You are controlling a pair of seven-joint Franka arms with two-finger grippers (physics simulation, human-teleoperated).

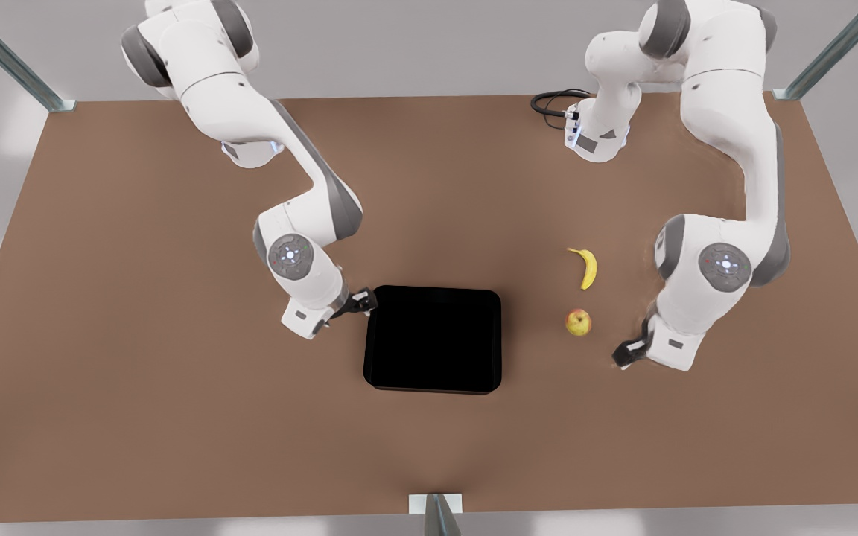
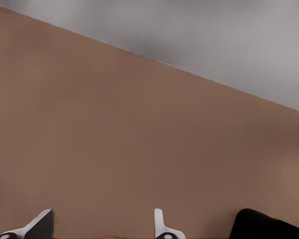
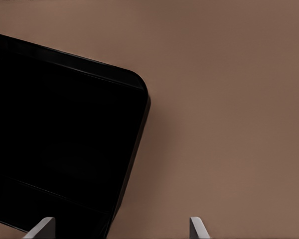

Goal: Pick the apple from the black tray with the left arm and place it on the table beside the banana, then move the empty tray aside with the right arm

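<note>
Fingers (image 3: 45, 226) stand wide on the right gripper (image 1: 360, 301) at the ten-o'clock corner of the black tray (image 1: 433, 339), and wide on the waiting left gripper (image 1: 623, 356); the tray looks stiff and light, so pinch its thin rim.

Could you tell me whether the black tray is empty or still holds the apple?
Empty. The square black tray has a bare interior; the red-yellow apple sits on the brown table by the yellow banana.
</note>
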